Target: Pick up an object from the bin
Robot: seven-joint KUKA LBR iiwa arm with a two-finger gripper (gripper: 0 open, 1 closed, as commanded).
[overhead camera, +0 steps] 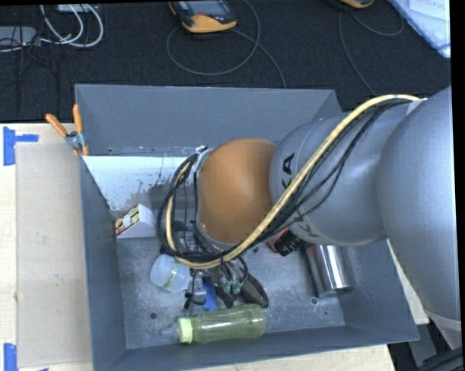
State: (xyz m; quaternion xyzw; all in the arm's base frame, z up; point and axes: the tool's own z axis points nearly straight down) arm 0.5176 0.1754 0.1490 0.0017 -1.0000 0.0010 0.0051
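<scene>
Bin (215, 113): I see matt grey metal, speckled floor.
Bottle (222, 324): translucent greenish plastic, smooth.
Cylinder (329, 270): shiny bare metal.
Small box (135, 220): printed cardboard, to me.

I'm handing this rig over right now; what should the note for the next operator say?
The pincer is down in the front middle of the grey metal bin, beside a small blue item and a black one; a hold cannot be confirmed.
Yellow-green translucent plastic bottle lies along the front wall; pale plastic cup view-left of the pincer; shiny metal can view-right; white carton back left.
Done: arm in the bin. Left: grasp, lift out.
</scene>
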